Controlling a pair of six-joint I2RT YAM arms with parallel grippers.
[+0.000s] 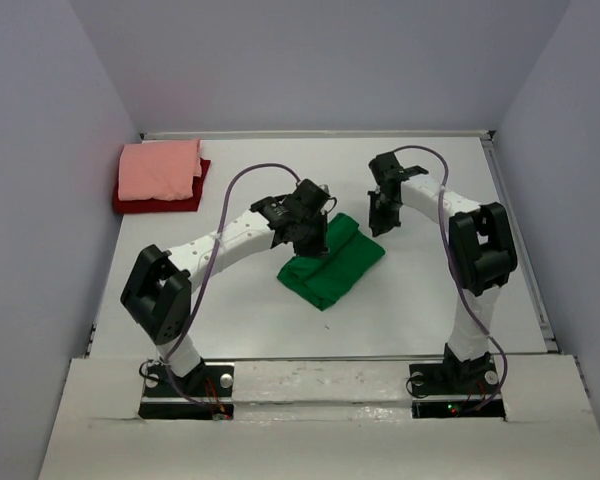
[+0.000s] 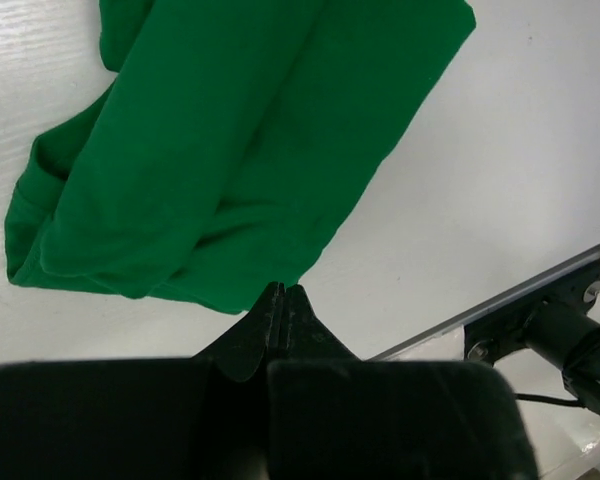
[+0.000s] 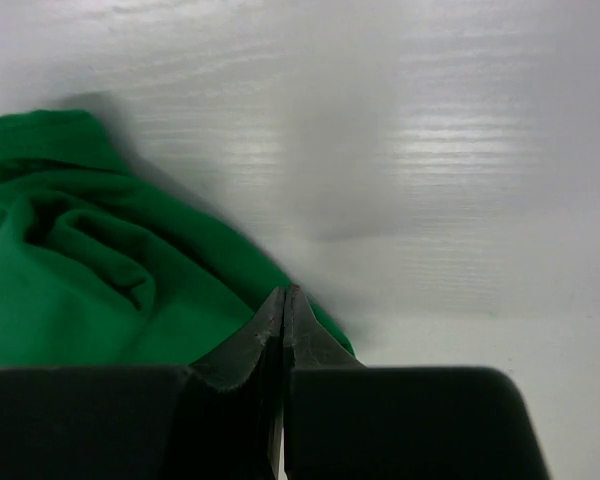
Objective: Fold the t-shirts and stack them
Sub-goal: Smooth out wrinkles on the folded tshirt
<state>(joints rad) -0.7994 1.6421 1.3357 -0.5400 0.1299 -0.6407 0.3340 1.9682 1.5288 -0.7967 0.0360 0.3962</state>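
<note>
A bright green t-shirt, folded into a loose bundle, lies mid-table between the arms. My left gripper hovers at its left far edge; in the left wrist view its jaws are pressed together, empty, at the edge of the green cloth. My right gripper hangs just off the shirt's far right corner; its jaws are also shut with nothing between them, above the green cloth's edge. A folded salmon-pink t-shirt rests on a folded dark red t-shirt at the far left.
Grey walls enclose the white table on the left, back and right. A metal rail runs along its right edge. The left wrist view shows the near rail and a black arm base.
</note>
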